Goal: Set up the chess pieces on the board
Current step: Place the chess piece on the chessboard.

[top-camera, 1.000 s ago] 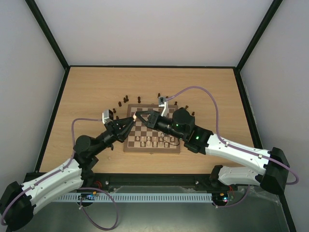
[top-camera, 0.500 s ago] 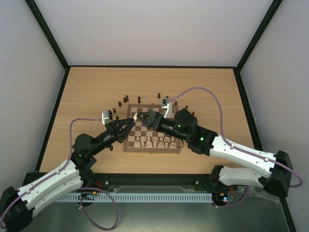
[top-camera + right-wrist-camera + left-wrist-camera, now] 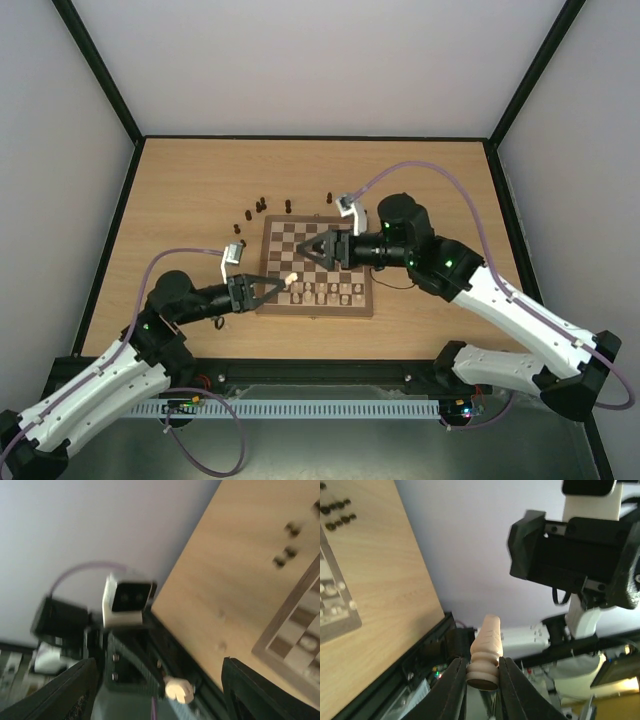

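The board (image 3: 345, 240) lies mid-table, with several pale chess pieces (image 3: 330, 291) on its near rows. My left gripper (image 3: 281, 284) hovers at the board's near left corner, shut on a pale cream piece (image 3: 290, 278). In the left wrist view that piece (image 3: 486, 647) sits with its base pinched between the fingers (image 3: 451, 690), top pointing away. My right gripper (image 3: 306, 258) hangs over the board's left half, open and empty. In the right wrist view its jaws stand wide apart, and the pale piece (image 3: 179, 690) shows beyond them in the other gripper. Several dark pieces (image 3: 262, 202) stand off the board.
The dark pieces are scattered on the tabletop behind the board, some at its back left (image 3: 248, 215) and some at its back right (image 3: 364, 214). Black frame rails (image 3: 110, 250) edge the table. The right arm's purple cable (image 3: 420, 170) arcs over the back right.
The grippers met over the board's back left. My right gripper opened, let go of the pale piece and drew back right. My left gripper pulled toward the near side with the piece.
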`<action>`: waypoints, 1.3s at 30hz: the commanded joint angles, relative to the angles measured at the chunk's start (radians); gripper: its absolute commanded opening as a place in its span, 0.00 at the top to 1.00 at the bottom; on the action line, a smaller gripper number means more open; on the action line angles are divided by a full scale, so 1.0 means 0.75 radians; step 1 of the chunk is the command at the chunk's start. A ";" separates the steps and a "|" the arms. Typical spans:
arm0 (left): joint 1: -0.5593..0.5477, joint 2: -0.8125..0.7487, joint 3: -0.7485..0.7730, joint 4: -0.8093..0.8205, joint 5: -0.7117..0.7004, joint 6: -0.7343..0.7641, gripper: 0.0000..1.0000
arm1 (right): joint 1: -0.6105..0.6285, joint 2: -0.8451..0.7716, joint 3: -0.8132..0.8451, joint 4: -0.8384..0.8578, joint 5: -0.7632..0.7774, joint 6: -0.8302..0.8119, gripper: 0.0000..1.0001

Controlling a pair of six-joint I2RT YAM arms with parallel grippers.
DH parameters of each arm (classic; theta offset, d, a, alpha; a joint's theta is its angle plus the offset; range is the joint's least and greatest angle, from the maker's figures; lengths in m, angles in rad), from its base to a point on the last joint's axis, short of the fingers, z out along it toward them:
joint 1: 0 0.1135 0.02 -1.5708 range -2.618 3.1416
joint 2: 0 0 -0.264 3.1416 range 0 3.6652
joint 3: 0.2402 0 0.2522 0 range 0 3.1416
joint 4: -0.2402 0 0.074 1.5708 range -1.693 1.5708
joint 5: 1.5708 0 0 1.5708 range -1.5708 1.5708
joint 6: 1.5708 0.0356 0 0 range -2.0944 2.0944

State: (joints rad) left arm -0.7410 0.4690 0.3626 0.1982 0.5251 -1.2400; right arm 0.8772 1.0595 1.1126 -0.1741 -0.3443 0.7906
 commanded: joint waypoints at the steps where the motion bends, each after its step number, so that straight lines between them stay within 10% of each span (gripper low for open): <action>1: 0.006 -0.058 0.052 -0.224 0.255 0.164 0.91 | -0.001 0.027 -0.026 -0.235 -0.423 -0.151 0.31; 39: 0.006 -0.101 -0.132 0.030 0.421 -0.038 0.92 | 0.162 0.004 -0.329 0.142 -0.521 -0.015 0.61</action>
State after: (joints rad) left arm -0.7403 0.4072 0.2737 0.2253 0.8303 -1.2747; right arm 0.9905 1.0447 0.8440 -0.0975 -0.7174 0.7704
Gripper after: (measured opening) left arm 0.179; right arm 0.395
